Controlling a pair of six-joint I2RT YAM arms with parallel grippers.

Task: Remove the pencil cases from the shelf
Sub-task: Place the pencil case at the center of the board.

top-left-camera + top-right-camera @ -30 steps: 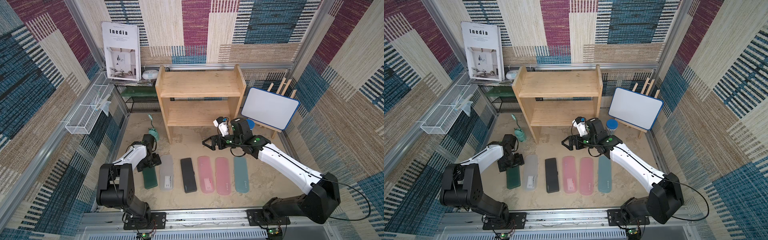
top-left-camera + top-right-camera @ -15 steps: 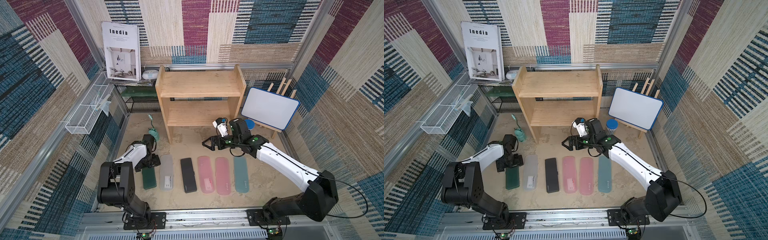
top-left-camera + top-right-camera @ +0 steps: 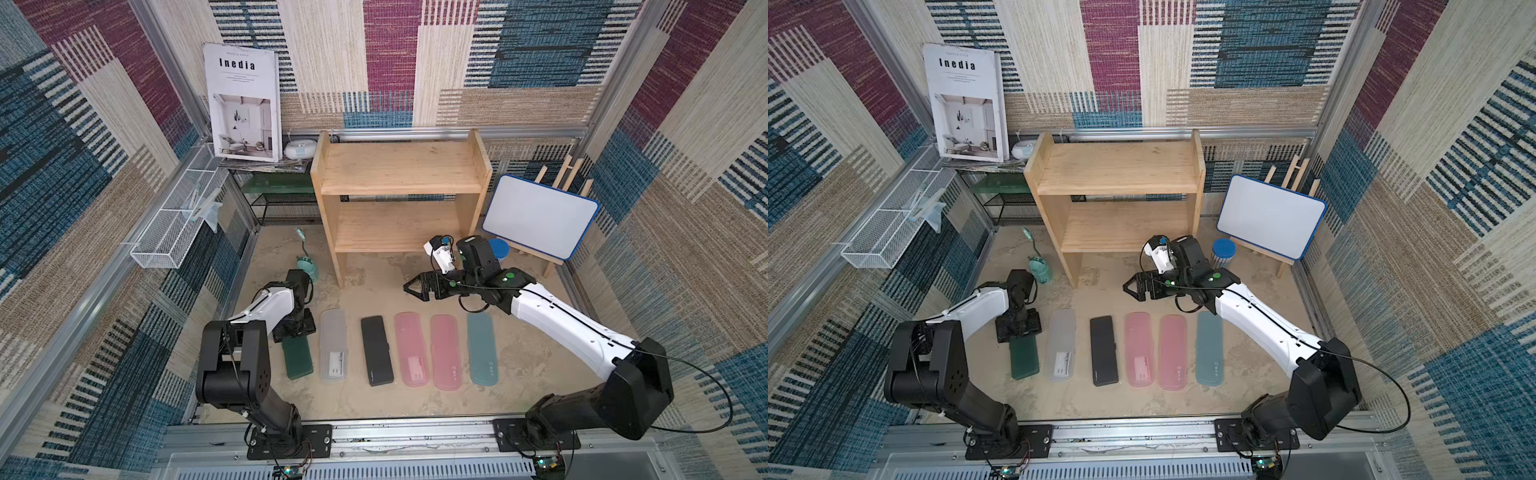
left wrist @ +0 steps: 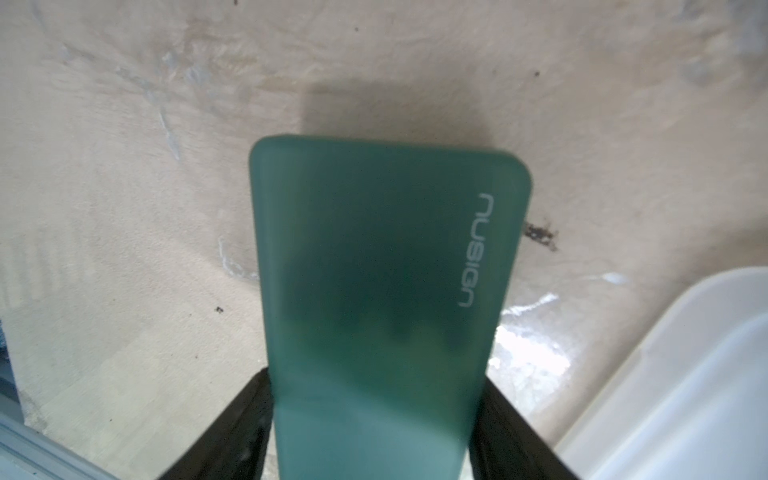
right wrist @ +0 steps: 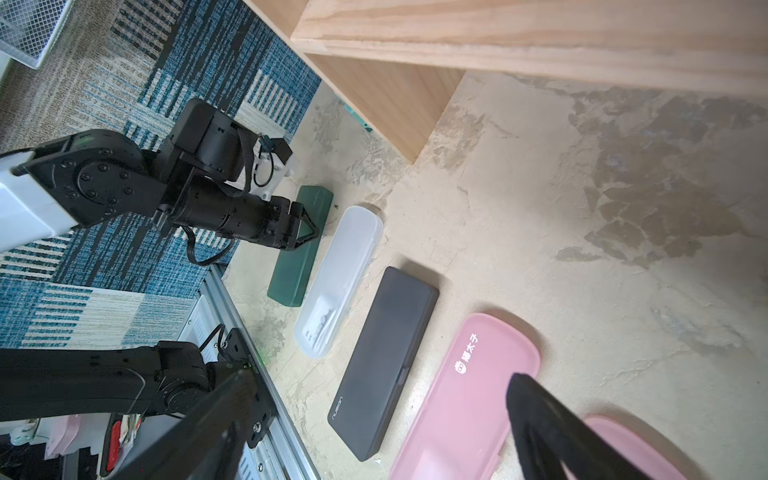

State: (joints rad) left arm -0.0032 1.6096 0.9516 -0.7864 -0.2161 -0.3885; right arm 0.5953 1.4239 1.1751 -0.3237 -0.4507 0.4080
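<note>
Nothing shifted: left gripper (image 3: 296, 331) jaws sat on both sides of dark green case (image 3: 297, 359); right gripper (image 3: 413, 286) gaped wide, empty; shelf (image 3: 399, 166) sat bare, so task looked essentially done.

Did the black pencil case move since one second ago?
No. The black case lies at the same spot in front of the shelf, between the frosted case and a pink case.

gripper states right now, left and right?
Left gripper: jaws either side of the dark green pencil case on the table; cannot tell if clamped.
Right gripper: open, holding nothing.
</note>
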